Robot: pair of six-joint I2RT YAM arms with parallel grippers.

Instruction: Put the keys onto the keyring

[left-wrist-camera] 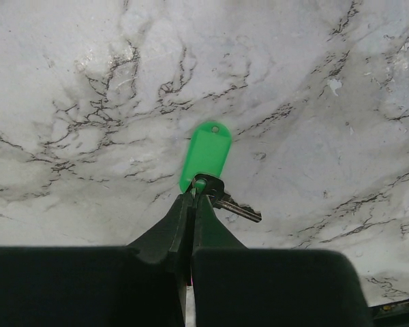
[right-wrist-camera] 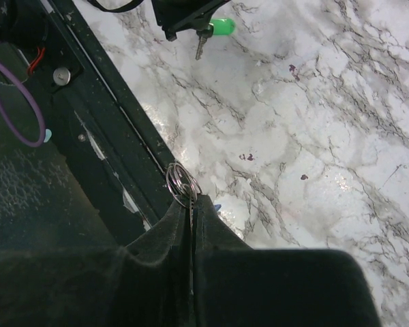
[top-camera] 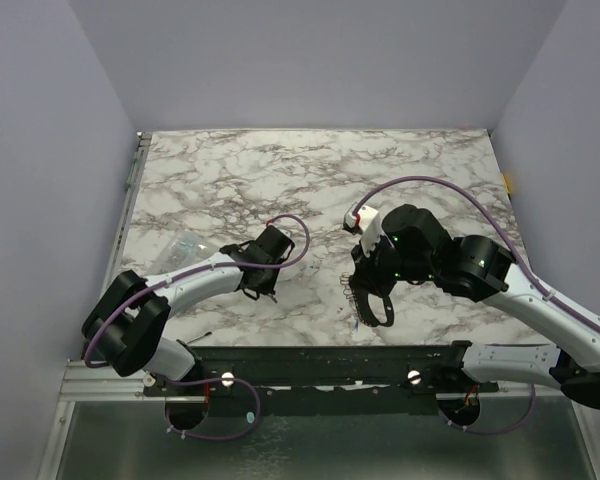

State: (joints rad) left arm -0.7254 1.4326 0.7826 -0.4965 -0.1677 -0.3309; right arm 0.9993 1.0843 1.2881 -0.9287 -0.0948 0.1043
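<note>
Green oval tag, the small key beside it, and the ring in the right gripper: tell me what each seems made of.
The green oval tag: likely plastic, smooth, evenly bright, moulded hole. The small key: metal, grey with glints. The thin silvery ring in the right gripper: probably steel wire, coiled loops, shiny.

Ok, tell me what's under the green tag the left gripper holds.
Only marble table shows under the green tag and its metal key. The left gripper, shut, covers the tag's near end and the table below it.
</note>
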